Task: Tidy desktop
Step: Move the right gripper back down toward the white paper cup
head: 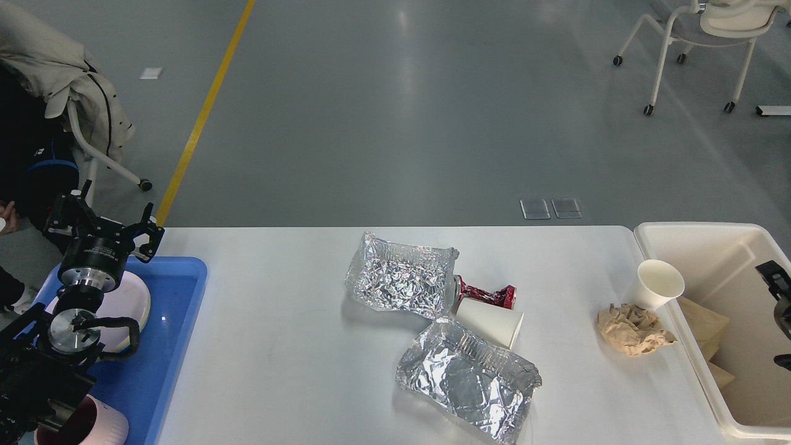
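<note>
Left gripper (105,224): fingers spread, holding nothing, above the blue tray's (179,346) far end.
Right gripper (780,309): only partly visible at the frame edge over the cream bin (698,238); opening cannot be judged.
Desktop (296,346): white, between tray and bin.
Tray contents: pale plate (126,303); pink cup (102,426) at near end.
Bin contents: brown paper (701,324).
On the desktop: two foil trays (401,281) (466,377), tipped paper cup (491,322), red wrapper (488,295), upright cup (658,283) and crumpled brown paper (633,327) beside the bin.
</note>
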